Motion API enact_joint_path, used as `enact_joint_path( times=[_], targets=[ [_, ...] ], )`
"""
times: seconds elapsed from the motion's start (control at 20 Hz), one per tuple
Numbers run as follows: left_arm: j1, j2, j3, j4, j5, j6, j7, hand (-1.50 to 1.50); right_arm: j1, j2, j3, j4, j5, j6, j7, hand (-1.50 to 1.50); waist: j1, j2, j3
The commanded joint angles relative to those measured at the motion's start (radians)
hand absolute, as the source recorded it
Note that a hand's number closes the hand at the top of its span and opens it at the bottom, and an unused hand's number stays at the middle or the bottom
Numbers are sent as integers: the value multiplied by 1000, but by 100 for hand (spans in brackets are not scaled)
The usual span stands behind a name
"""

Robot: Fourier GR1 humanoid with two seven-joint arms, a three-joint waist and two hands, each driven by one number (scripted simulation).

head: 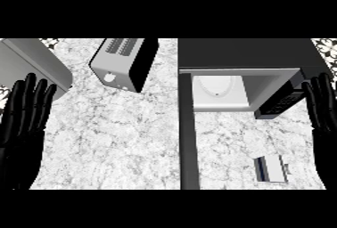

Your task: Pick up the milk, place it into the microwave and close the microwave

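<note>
The milk (271,169), a small white carton with a dark side, sits on the marble counter at the lower right. Behind it stands the microwave (250,53), dark on top, with its door (188,133) swung open toward me as a long dark strip. Inside, a white turntable plate (217,87) shows, and the keypad (281,103) is at its right. My right hand (322,111) is open at the right edge, fingers up, beside the keypad and apart from the milk. My left hand (26,111) is open at the left edge, far from both.
A silver toaster (125,62) with a black side stands at the back, left of the microwave. A grey box-like object (33,62) lies at the far left behind my left hand. Bare marble counter (112,142) spreads between my left hand and the open door.
</note>
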Motion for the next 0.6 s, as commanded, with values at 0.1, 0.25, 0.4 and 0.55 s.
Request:
enact_joint_path(
  times=[0.1,0.25,0.4,0.55],
  targets=[
    [-6,-29,-5,32,-8,12,-34,-150,71,-38,-28,-69,-165,135,-29,-150,-8,13,-22],
    [1,-36,-5,11,18,6,-25,-150,224,-29,60,-161,-201,226,-107,-150,-12,11,-21],
    [44,-36,39,-3,91,8,68,-150,340,-91,97,-233,-219,304,-37,-150,-12,10,-22],
    [121,-55,30,-52,108,3,60,-150,458,-117,37,-323,-265,349,-52,-150,-11,10,-22]
  ],
)
